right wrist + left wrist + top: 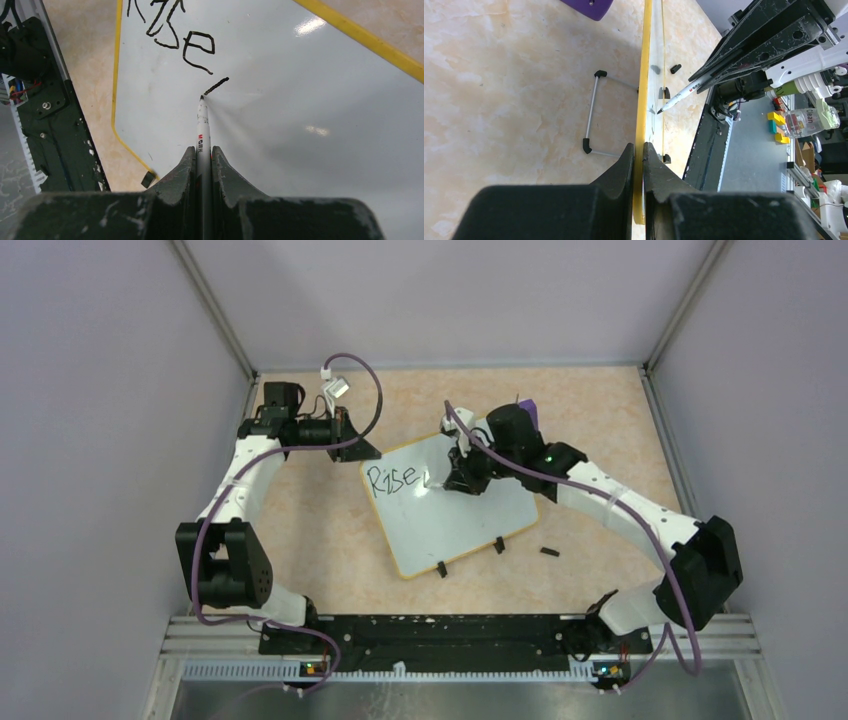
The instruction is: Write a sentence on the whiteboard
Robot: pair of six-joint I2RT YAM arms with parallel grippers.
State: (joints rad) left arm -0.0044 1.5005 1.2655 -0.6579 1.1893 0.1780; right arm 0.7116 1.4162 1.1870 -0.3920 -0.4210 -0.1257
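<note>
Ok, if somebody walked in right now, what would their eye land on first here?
Probably the black handwritten word "Rise," on the large white board with the yellow rim, at mid-table. The right end effector is shut on a thin white marker pen, tip at the comma, while the left end effector pinches the board's edge.

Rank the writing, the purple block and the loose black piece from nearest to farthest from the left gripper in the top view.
1. Writing, on the whiteboard beside the left gripper.
2. Purple block, past the board's far corner.
3. Black piece, off the board's near-right edge.
</note>
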